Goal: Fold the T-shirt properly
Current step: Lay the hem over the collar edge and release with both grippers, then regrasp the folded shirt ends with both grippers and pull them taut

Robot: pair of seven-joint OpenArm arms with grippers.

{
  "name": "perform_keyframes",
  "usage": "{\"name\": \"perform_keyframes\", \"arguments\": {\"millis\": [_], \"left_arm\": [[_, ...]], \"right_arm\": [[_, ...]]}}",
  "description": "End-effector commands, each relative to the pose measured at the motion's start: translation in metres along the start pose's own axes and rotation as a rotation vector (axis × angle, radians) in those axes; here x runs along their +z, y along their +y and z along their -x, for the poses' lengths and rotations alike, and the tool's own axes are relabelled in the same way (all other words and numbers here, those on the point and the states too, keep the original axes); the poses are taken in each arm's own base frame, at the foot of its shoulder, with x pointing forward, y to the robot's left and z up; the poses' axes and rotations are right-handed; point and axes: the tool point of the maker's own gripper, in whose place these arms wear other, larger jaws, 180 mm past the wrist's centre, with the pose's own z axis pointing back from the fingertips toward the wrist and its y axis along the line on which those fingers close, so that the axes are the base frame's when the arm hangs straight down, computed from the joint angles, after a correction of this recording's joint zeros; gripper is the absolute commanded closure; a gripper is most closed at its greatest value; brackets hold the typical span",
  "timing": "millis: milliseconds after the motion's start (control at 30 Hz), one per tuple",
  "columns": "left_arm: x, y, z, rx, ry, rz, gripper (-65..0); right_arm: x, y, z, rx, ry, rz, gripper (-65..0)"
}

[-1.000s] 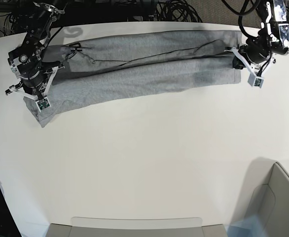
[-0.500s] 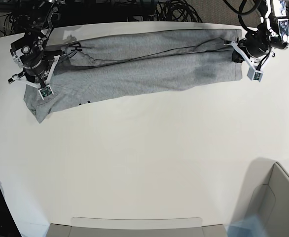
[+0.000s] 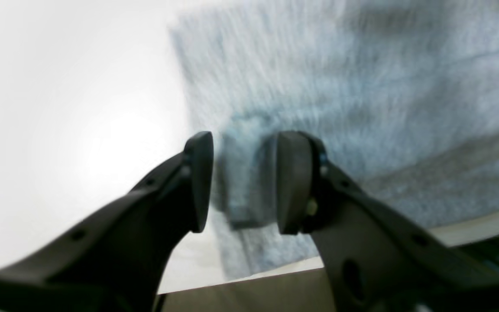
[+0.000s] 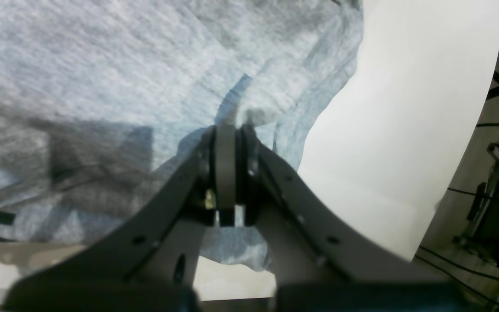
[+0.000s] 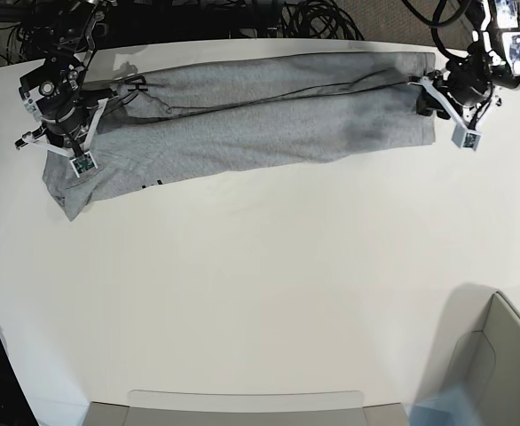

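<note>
The light grey T-shirt (image 5: 260, 120) lies as a long, narrow band across the far part of the white table (image 5: 260, 266). A bit of black lettering shows at its near left edge. My left gripper (image 5: 429, 98) is at the band's right end. In the left wrist view its jaws stand open (image 3: 243, 182), with a blurred fold of the T-shirt (image 3: 362, 86) between the fingers. At the band's left end my right gripper (image 5: 75, 160) is shut (image 4: 225, 130), pinching a raised fold of the T-shirt (image 4: 102, 65).
A grey bin (image 5: 500, 355) stands at the near right corner. A flat grey tray edge (image 5: 242, 404) runs along the front. Black cables (image 5: 313, 18) lie behind the table's far edge, which both wrist views show close under the grippers.
My left gripper's jaws have parted and let go of the shirt's right end. Over the last second both arms carried the band a little toward the table's far edge.
</note>
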Motion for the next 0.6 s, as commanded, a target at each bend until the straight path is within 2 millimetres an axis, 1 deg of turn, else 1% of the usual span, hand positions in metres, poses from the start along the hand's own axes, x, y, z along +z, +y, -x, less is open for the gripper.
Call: {"name": "perform_keyframes", "arguments": {"millis": [0, 100, 167, 233, 300, 333, 500, 567], "left_arm": [[0.006, 0.006, -0.005, 0.004, -0.020, -0.017, -26.2], [0.011, 0.017, 0.004, 0.024, 0.029, -0.045, -27.7], [0.011, 0.016, 0.002, 0.014, 0.034, -0.041, -29.3], [0.011, 0.013, -0.001, -0.051, 0.031, -0.016, -30.3], [0.012, 0.009, -0.001, -0.142, 0.029, 0.016, -30.3], [0.013, 0.010, 0.000, -0.152, 0.027, 0.018, -30.3], [0.033, 0.045, 0.015, -0.080, 0.054, -0.074, -30.3], [0.040, 0.057, 0.011, -0.053, 0.056, -0.114, -30.3]], "right_arm": [[0.003, -0.008, -0.007, 0.020, -0.020, 0.019, 0.0], [-0.004, -0.006, -0.001, 0.019, 0.001, 0.002, 0.0], [-0.009, -0.004, 0.002, 0.016, 0.013, -0.012, 0.0], [-0.011, -0.002, 0.005, 0.014, 0.024, -0.021, 0.0], [-0.011, -0.002, 0.004, 0.013, 0.022, -0.021, 0.0], [-0.011, -0.001, 0.004, 0.012, 0.022, -0.022, 0.0], [-0.011, -0.002, 0.005, 0.014, 0.024, -0.021, 0.0], [-0.012, -0.001, 0.004, 0.016, 0.022, -0.023, 0.0]]}}
